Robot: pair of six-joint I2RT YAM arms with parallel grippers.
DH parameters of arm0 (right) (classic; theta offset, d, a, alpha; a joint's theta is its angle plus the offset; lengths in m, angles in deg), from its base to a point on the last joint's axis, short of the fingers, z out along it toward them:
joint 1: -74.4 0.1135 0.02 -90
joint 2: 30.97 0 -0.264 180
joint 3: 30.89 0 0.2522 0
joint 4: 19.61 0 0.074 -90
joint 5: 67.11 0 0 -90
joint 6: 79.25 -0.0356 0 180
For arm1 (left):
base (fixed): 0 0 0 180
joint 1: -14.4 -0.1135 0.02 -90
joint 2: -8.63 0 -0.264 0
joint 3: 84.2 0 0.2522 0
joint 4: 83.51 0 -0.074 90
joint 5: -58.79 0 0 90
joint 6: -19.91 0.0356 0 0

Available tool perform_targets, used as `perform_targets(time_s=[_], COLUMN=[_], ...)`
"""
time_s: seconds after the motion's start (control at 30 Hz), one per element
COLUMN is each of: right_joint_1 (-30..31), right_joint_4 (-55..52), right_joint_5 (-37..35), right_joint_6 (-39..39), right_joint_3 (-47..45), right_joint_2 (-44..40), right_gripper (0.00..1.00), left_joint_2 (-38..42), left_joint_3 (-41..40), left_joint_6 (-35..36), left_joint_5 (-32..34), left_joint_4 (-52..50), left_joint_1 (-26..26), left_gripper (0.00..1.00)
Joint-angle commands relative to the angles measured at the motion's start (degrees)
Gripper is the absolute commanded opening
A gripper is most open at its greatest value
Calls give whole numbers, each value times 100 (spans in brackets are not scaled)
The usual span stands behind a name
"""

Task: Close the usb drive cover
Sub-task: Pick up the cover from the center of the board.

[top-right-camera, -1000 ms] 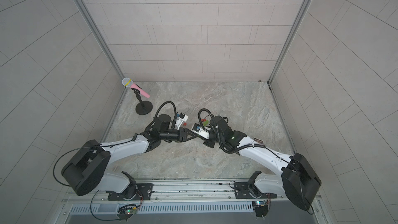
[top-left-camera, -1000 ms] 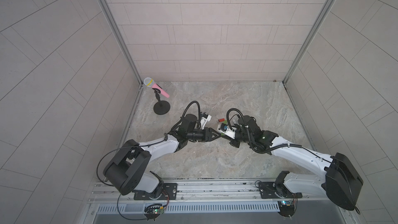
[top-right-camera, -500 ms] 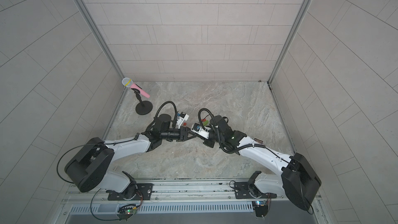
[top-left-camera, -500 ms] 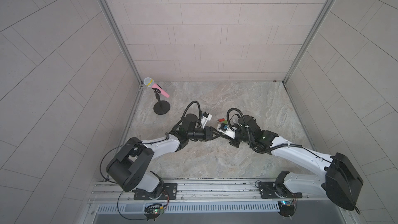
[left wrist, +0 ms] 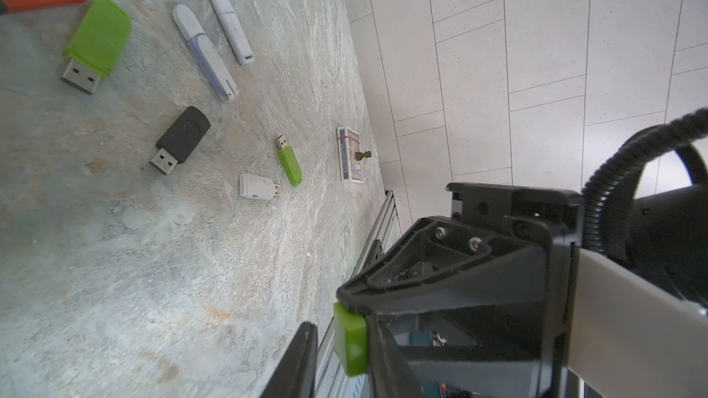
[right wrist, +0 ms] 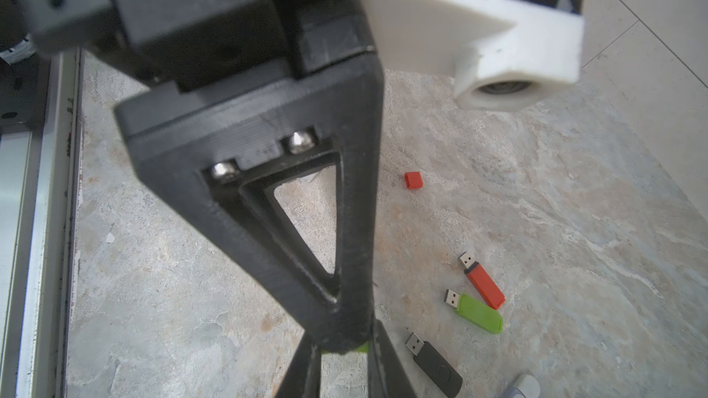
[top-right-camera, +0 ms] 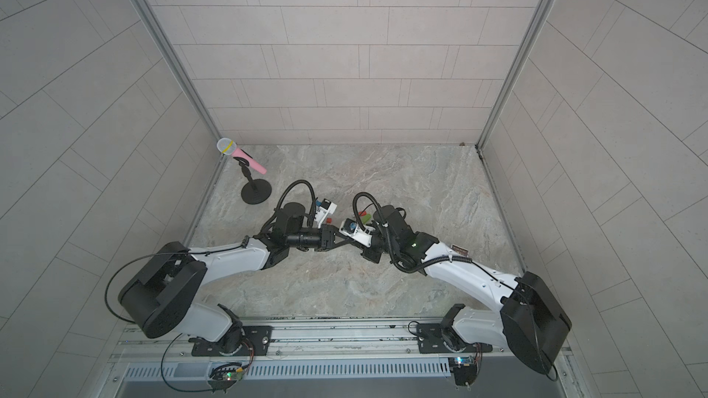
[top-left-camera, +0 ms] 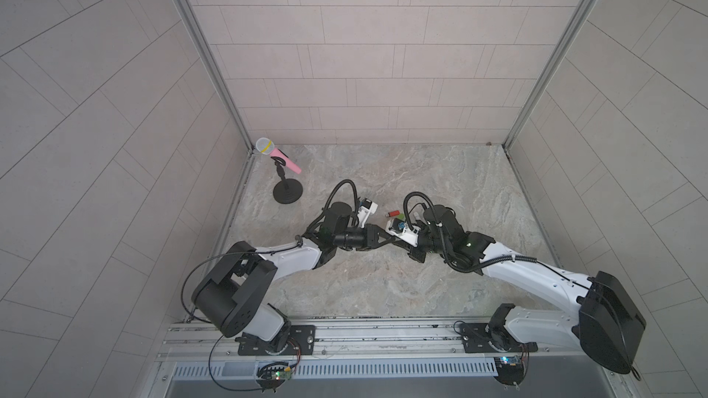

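Could twist the green usb drive (left wrist: 350, 342), pinched above the counter (left wrist: 153, 262) by the right claw (right wrist: 344, 346) at lower centre of the left wrist view, if squeezed unevenly by the part-spread left claw (left wrist: 340, 321), touching on one finger only, then drop it with cover unseated.

Mic stand (top-left-camera: 287, 196) rear-L on table (top-left-camera: 383, 281); usb drives (left wrist: 183, 139) ctr; card box (left wrist: 349, 155) to their R, nearer front.
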Motion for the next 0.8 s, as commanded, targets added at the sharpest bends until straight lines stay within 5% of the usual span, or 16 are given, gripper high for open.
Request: perform_targets(time_s=[0.0,0.53,0.77], right_joint_1=[-6,-8,-217], right_joint_4=[394,162,134], right_joint_5=[132,-431,-923], right_joint_6=[-156,1,-825], right_joint_3=[-36,-217,-204], right_joint_2=[-83,-370,-906], right_gripper=[21,27,37], left_joint_2=[-71,75,333], left_joint_3=[128,84,-50], left_joint_6=[11,26,207], left_joint_5=[-102,33,388], left_joint_4=[66,26,-245], left_joint_1=[29,11,-61], left_gripper=[22,7,7])
